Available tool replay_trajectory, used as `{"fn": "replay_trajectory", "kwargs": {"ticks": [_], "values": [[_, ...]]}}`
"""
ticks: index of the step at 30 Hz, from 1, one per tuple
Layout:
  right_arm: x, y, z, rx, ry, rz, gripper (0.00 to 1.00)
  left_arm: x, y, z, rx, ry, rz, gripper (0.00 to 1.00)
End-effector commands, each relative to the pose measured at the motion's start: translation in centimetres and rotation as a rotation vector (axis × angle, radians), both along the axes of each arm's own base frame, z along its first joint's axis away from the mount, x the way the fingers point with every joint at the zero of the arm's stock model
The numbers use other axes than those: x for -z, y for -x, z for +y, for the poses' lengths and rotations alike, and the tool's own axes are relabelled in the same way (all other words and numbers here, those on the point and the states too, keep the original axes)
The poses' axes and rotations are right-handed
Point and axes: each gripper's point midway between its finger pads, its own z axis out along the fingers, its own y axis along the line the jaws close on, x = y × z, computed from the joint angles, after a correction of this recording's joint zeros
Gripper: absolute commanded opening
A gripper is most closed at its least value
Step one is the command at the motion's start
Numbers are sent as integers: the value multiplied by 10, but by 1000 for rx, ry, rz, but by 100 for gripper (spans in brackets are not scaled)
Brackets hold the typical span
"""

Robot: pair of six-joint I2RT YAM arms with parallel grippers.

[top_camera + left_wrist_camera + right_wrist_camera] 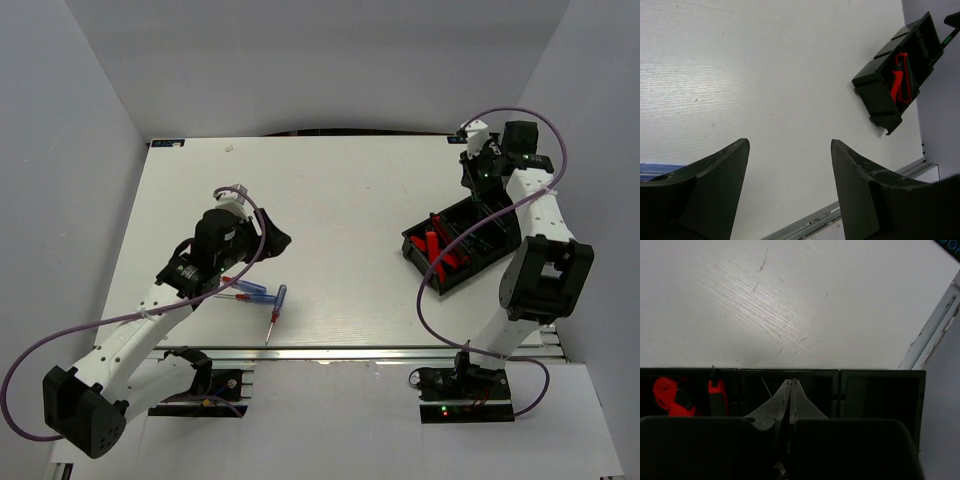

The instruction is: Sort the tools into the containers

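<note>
Top external: left gripper [279, 240] well above the white table [350, 190], left of centre, well apart from the black bins [412, 243] on the right; blue-and-red screwdrivers [250, 291] flat on the table just near-side of that gripper, partly under the left arm; lone screwdriver [277, 305] beside them, angled toward the near edge, apart from the gripper; bins side by side and touching, set at a slant; red-and-black knives [440, 250] inside the bin nearer the table's centre; right gripper [483, 205] pointed down into the other bin, thin greenish streaks there too small to name.

Left wrist: left gripper [790, 144] with jaws spread wide, only bare table between, nothing held; sliver of blue at the left edge behind one finger, too cropped to identify; bins [870, 95] far off at upper right, knives [900, 80] red within one compartment.

Right wrist: right gripper [791, 382] closed tight, fingers [775, 407] pressed together, nothing visible between them; tips over the middle of three black compartments in a row, bins [880, 390] across the lower frame; knives [670, 397] in the left compartment; thin pale line in the middle compartment just left of the fingertips, too slight to name; scuffed white table beyond.
</note>
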Motion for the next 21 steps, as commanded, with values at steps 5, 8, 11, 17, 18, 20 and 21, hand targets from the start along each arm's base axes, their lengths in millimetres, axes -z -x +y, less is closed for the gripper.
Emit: {"fn": "replay_trajectory", "kwargs": {"ticks": [5,8,11,17,18,20,21], "values": [[45,-3,-16,-2,77,66,0,19,13,18,-68,-3,69,77],[55,1,-17,-11,76,96,11,25,17,20,-84,6,99,77],[57,4,-17,-20,71,108,33,30,17,26,-117,-7,114,77],[18,6,-6,-68,38,25,57,35,20,28,-127,1,136,77],[11,7,-1,-112,34,3,58,35,20,28,-129,1,136,77],[-10,27,33,-298,-65,-17,64,33,19,29,-134,0,132,77],[-15,35,45,-467,-21,-76,71,33,19,30,-140,-2,132,77]]}}
